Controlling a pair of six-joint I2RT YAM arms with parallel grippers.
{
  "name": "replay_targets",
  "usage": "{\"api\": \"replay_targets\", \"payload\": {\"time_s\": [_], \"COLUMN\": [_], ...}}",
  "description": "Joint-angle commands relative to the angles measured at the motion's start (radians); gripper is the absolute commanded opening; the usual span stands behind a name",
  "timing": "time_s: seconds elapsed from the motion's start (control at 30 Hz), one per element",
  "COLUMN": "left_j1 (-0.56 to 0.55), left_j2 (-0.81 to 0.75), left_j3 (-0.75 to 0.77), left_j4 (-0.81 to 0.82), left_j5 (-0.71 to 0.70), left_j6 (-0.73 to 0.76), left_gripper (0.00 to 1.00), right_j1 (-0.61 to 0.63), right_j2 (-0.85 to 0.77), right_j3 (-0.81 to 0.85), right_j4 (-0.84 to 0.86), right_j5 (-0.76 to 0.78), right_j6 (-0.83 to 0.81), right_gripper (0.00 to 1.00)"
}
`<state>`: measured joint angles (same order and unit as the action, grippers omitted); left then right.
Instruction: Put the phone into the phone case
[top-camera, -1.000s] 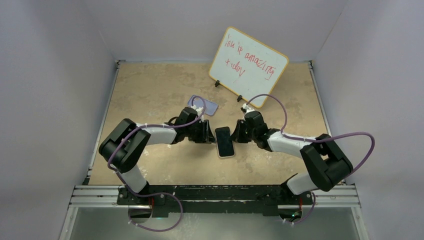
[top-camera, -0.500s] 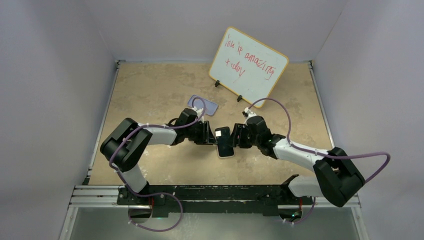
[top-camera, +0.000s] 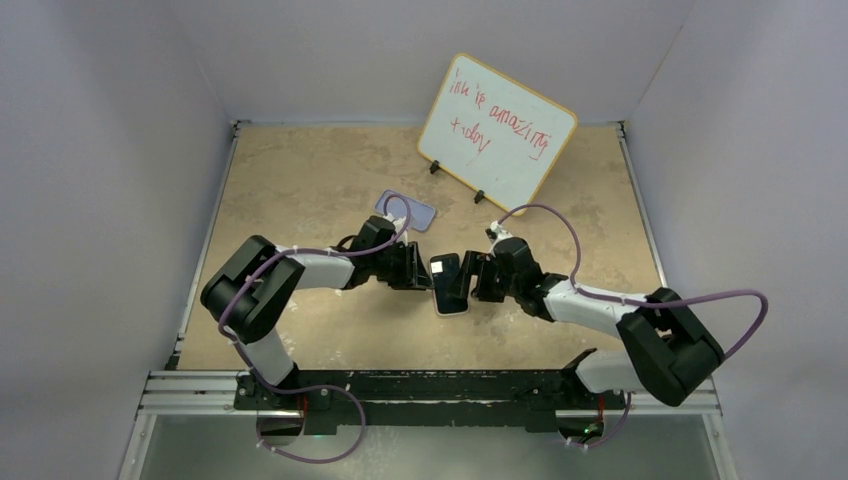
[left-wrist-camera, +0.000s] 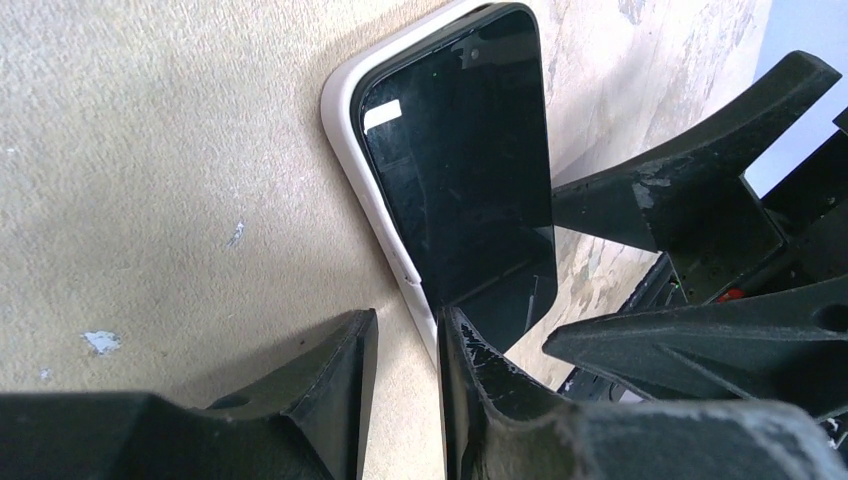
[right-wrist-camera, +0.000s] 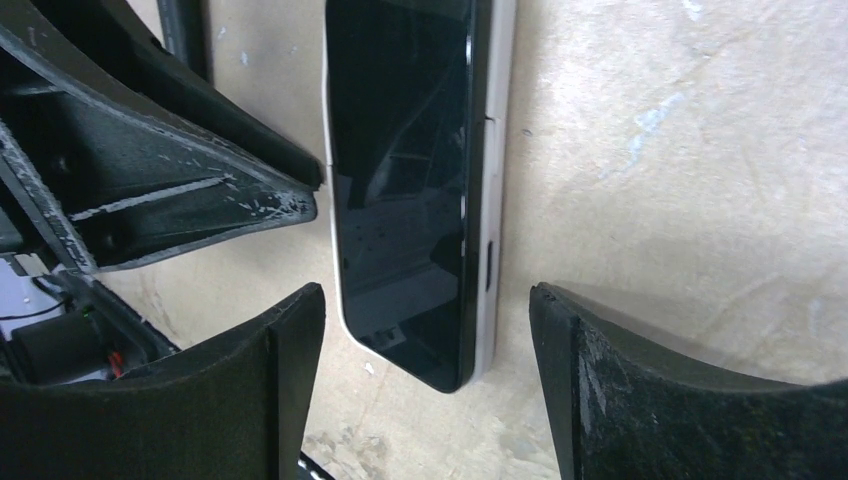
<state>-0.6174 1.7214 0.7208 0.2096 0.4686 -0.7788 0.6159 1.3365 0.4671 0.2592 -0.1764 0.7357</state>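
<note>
- I counted one phone (top-camera: 450, 284), one phone case (top-camera: 410, 211) and two hands.
- The phone lay flat on the counter (top-camera: 300, 180), screen up.
- My right hand (right-wrist-camera: 428, 305) stood wide open, its fingers on either side of the phone's end without touching it.
- My left hand (left-wrist-camera: 405, 345) was nearly closed and empty, with one finger at the phone's long edge.
- The case lay around the phone, which sat partly in it.

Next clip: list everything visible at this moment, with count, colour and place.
phone: 1, black screen, centre of the overhead view
phone case: 1, pale whitish-pink, around the phone, partly hidden
whiteboard: 1, white with red writing, propped at the back
table: 1, beige, under everything
left pincer: 1, black, narrow gap at the phone's long edge, grip unclear
right pincer: 1, black, open, straddling the phone
</note>
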Motion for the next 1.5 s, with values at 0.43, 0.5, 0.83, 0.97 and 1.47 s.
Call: {"api": "replay_targets", "payload": {"time_s": [0.43,0.5,0.83,0.97,1.47], "left_j1": [-0.009,-0.009,-0.01,-0.011,-0.016], "left_j2": [-0.006,-0.001,-0.027,-0.03,-0.03], "left_j3": [-0.029,-0.032,-0.065,-0.08,-0.144], "left_j4": [-0.037,-0.044,-0.022,0.003,0.138], "left_j5": [0.012,0.018,-0.002,0.018,0.089], "left_j6": [0.039,0.046,0.053,0.03,-0.038], "left_gripper": [0.22,0.22,0.21,0.21,0.2], "right_j1": [-0.018,-0.022,-0.022,-0.024,-0.024], "right_j2": [0.079,0.088,0.083,0.031,0.141], "right_j3": [-0.08,-0.088,-0.137,-0.119,-0.102], "right_j4": [0.393,0.439,0.616,0.529,0.673], "right_j5": [-0.249,-0.278,-0.357,-0.33,-0.313], "right_j6": [0.193,0.219,0.309,0.267,0.315], "right_gripper": [0.79,0.78,0.77,0.76,0.69]}}
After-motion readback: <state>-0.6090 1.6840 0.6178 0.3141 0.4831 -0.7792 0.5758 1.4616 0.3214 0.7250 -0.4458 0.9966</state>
